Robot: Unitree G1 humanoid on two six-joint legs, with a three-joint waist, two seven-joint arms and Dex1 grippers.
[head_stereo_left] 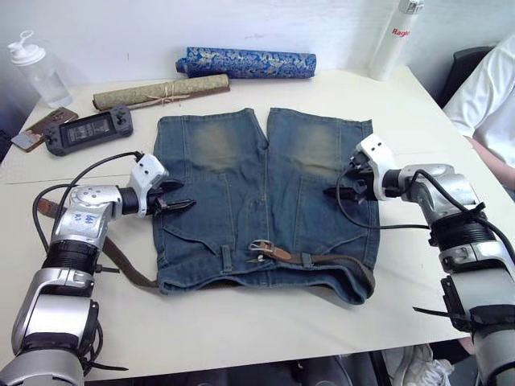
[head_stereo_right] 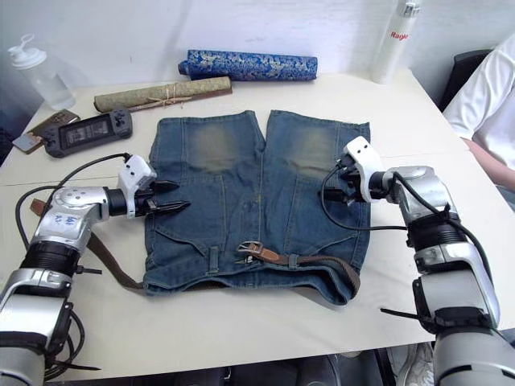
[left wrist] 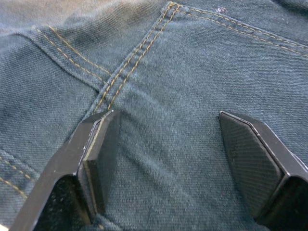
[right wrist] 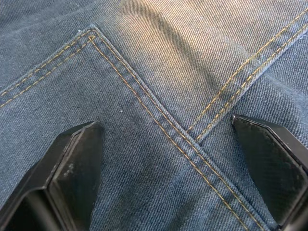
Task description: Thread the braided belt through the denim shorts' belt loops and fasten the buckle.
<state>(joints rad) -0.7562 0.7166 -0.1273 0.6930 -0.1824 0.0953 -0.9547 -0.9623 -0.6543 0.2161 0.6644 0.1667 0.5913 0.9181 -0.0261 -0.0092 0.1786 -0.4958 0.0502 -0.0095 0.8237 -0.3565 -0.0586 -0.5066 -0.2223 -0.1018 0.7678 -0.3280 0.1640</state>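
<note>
Denim shorts [head_stereo_left: 261, 201] lie flat mid-table in front of you, waistband toward you, legs pointing to the far wall. Your left gripper [head_stereo_left: 179, 195] sits over the shorts' left edge with its fingers spread wide and nothing between them; the left wrist view shows only denim and orange seam stitching in the gap. Your right gripper [head_stereo_left: 339, 182] is over the right leg near its outer edge, likewise wide open and empty, a pocket corner seam between its fingers [right wrist: 72, 173].

Braided belt [head_stereo_left: 338, 262] runs along the waistband, nearer to you than both grippers. Its buckle [head_stereo_left: 259, 248] lies at the waist centre, with a tan leather piece beside it. From there the strap passes under a belt loop [head_stereo_left: 306, 260] and curves round the right waist corner. A loose length of strap [head_stereo_left: 121, 261] trails off the left side onto the table, under your left forearm. A second belt loop [head_stereo_left: 226, 258] stands left of the buckle.

Table [head_stereo_left: 265, 322] is pale cream, against a white wall. Along the far edge: tan rolled mat [head_stereo_left: 161, 91], blue patterned roll [head_stereo_left: 246, 63], white bottle [head_stereo_left: 394, 39]. Far left: clear bottle [head_stereo_left: 39, 71], black handheld device [head_stereo_left: 88, 129], phone [head_stereo_left: 40, 127].

A person's white sleeve [head_stereo_left: 487, 96] is at the right edge, near your right arm. Bare tabletop lies between the waistband and the near edge.
</note>
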